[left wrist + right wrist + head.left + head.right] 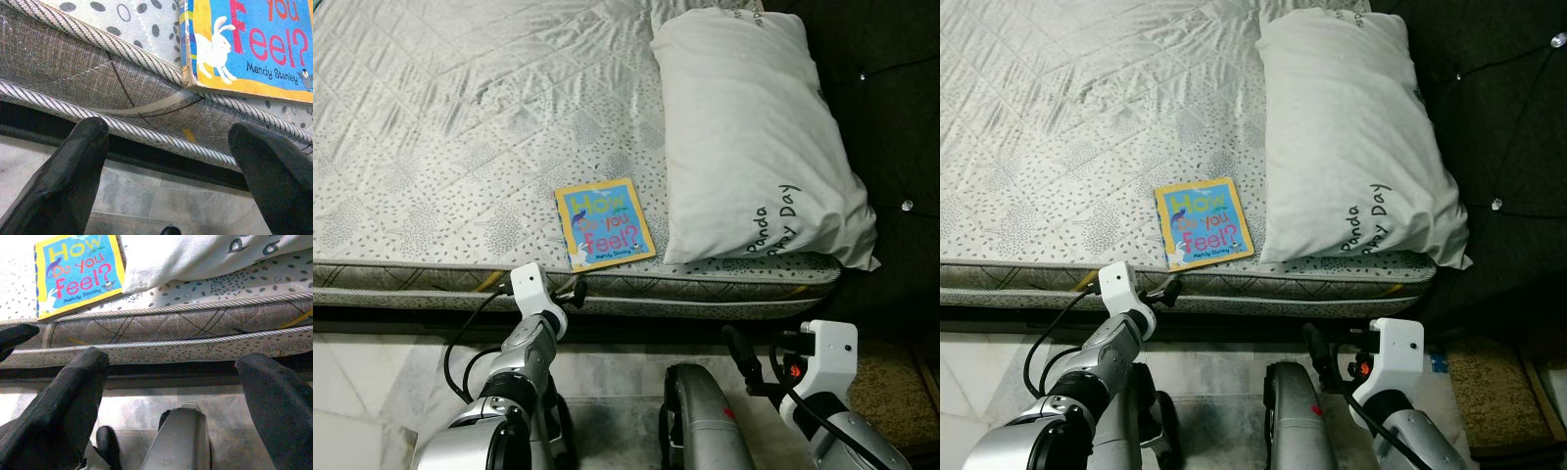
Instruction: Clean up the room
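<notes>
Left pincer [166, 161] low and forward, fingers spread; right pincer [171, 396] low, fingers spread.

Silver jointed arms, white wrist housings, black cables looping alongside. Left end effector [166, 161] and right end effector [171, 396]: long black tapered fingers.

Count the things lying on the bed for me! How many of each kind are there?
Books: 1, the book near the mattress edge.
Pillows: 1, the pillow beside the book.
Total: 2 things on the bed.
</notes>
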Tool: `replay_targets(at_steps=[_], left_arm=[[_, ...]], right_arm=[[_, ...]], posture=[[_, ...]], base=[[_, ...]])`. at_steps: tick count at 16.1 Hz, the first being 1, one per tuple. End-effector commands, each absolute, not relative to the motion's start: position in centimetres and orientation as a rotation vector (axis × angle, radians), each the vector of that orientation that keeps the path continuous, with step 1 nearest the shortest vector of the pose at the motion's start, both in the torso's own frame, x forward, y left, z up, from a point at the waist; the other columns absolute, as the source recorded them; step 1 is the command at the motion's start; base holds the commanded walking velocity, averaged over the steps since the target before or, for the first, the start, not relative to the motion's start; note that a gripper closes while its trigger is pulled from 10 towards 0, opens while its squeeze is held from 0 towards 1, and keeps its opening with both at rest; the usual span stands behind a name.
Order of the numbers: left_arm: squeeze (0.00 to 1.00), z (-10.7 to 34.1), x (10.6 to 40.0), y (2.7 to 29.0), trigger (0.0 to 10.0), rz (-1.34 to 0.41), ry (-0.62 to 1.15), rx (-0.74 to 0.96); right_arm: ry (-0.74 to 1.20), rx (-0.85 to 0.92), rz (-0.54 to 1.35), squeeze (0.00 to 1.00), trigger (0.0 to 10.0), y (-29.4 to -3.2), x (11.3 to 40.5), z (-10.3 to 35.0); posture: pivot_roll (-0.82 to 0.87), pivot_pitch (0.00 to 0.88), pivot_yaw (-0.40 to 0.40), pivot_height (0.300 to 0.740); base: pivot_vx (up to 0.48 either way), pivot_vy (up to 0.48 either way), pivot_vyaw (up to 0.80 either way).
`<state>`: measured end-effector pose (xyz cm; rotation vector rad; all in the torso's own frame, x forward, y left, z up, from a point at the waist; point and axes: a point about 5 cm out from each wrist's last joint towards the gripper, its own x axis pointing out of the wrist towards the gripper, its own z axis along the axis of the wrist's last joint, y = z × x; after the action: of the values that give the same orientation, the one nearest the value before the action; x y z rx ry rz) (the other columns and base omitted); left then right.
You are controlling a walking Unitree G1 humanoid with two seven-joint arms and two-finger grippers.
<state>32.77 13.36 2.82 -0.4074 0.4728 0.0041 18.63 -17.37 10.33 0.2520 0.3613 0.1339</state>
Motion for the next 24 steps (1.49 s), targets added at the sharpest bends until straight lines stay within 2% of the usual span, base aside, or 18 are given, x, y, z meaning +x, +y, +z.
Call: replay_targets(at_steps=[1,5,9,12,13,16,20,24], left_arm=[[0.00,2.1,32.2,13.3,10.0,0.011,0.496,-0.412],[0.00,2.7,32.4,13.7,10.0,0.004,0.440,-0.422],[0.00,2.8,32.1,15.3,10.0,0.014,0.420,-0.410],[0.00,3.1,32.2,16.2,10.0,0.029,0.404,-0.396],[0.00,3.1,32.2,16.3,10.0,0.031,0.404,-0.394],[0.00,3.4,32.0,16.3,10.0,0.024,0.379,-0.372],[0.00,3.9,31.4,16.1,10.0,0.032,0.323,-0.370],[0.00,4.0,29.2,16.1,10.0,-0.003,0.265,-0.366]], right_arm=[[0.377,0.257,0.118,0.00,10.0,-17.6,18.3,10.2],[0.352,0.252,0.130,0.00,10.0,-17.2,19.4,9.9],[0.302,0.260,0.156,0.00,10.0,-16.1,22.1,9.5],[0.272,0.268,0.165,0.00,10.0,-15.5,24.9,8.8],[0.267,0.269,0.165,0.00,10.0,-15.4,25.4,8.7],[0.238,0.269,0.172,0.00,10.0,-14.7,28.4,7.9],[0.232,0.249,0.180,0.00,10.0,-14.3,29.8,7.4],[0.199,0.245,0.173,0.00,10.0,-13.8,31.6,7.0]], posture=[[-0.31,0.336,-0.042,0.628],[-0.27,0.294,-0.023,0.628],[-0.22,0.230,-0.005,0.660],[-0.17,0.126,0.009,0.685],[-0.17,0.115,0.011,0.690],[-0.13,0.014,0.026,0.730],[-0.10,0.000,0.028,0.740],[-0.05,0.000,0.046,0.740]], base=[[0.000,0.000,0.00],[0.000,0.000,0.00],[0.000,0.000,0.00],[0.000,0.000,0.00],[0.000,0.000,0.00],[0.000,0.000,0.00],[0.000,0.000,0.00],[0.000,0.000,0.00]])
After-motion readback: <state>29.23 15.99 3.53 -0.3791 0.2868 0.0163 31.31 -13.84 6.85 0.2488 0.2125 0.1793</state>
